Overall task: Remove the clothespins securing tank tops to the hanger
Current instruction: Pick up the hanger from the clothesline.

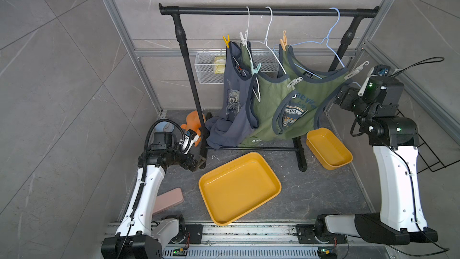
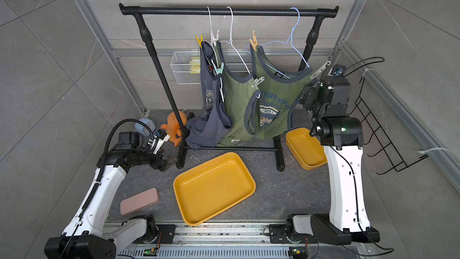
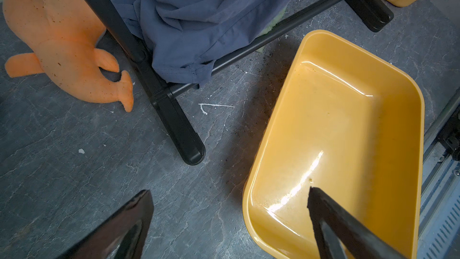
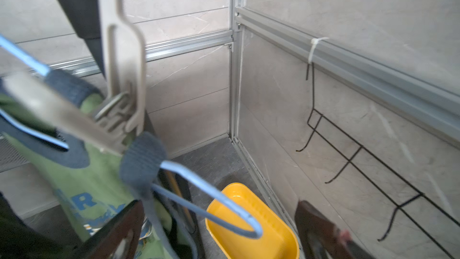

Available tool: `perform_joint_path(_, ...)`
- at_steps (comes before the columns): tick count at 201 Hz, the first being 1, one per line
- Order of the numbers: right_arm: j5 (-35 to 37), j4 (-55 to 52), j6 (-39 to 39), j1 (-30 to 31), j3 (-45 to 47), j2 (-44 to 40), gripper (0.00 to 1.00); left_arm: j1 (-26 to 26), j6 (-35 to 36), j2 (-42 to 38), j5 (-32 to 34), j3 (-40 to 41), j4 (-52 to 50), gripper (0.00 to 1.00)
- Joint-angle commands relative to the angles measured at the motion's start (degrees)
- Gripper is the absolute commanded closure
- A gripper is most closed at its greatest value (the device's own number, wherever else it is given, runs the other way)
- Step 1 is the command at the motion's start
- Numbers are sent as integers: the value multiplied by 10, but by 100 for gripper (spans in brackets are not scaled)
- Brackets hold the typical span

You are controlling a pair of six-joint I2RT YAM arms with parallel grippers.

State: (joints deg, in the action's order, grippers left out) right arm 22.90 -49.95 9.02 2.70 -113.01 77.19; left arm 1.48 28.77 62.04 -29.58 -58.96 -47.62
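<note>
In both top views, the black garment rack (image 1: 268, 11) stands at twelve o'clock. It carries your three tank tops on wire hangers: the slate-blue tank top (image 1: 234, 100), the middle olive tank top (image 1: 267, 103) and the right olive tank top (image 1: 313, 88). All six clothespins are clipped on. The yellow clothespin (image 1: 226, 41) and upper white clothespin (image 1: 242, 37) sit toward eleven, and the orange-tan clothespin (image 1: 283, 41) at twelve. The mint-green clothespin (image 1: 256, 68) and grey-white clothespin (image 1: 294, 82) are nearer the centre, and the end white clothespin (image 1: 356, 70) is at two. Your right gripper (image 1: 342, 97) sits high, just beside that end one. Your left gripper (image 1: 200, 163) is low at eight, near the rack's foot. The large yellow tray (image 1: 239, 190) lies at six and the small yellow tub (image 1: 328, 145) at four.

In the left wrist view, your left gripper's jaws stand wide apart with nothing between them, above grey floor and the tray's rim. The slate-blue hem drapes over the rack's base bar, beside an orange toy whale (image 3: 62, 41).

In the right wrist view, the jaws are spread and grip nothing. The end white clothespin, blurred, bites the dark trim of the right olive top on a blue hanger (image 4: 25, 56). The hanger's bent end shows between the fingers, but you cannot tell whether it lies inside the jaws or beyond them.
</note>
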Motion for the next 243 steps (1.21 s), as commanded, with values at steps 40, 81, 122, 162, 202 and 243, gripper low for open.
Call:
perform_joint_path(40, -145, -4, -9, -2, 43, -63, 10, -3, 8, -13, -36, -3, 1, 0)
perform_joint_path(81, -278, 9, -18, -2, 67, -110, 18, -4, 3, -8, -45, -2, 9, 0)
perform_joint_path(122, -393, -12, -16, -2, 53, -108, 26, -9, -6, -8, -53, 3, 16, 0)
perform_joint_path(162, -340, -37, -12, -1, 39, -81, 38, -13, -10, -15, -55, 9, 16, 0)
perform_joint_path(202, -335, -41, -18, -1, 19, -59, 53, -14, -10, -20, -50, 8, 16, 0)
perform_joint_path(243, -326, -26, -20, -1, 11, -48, 60, -15, -14, -18, -50, -3, 14, 0)
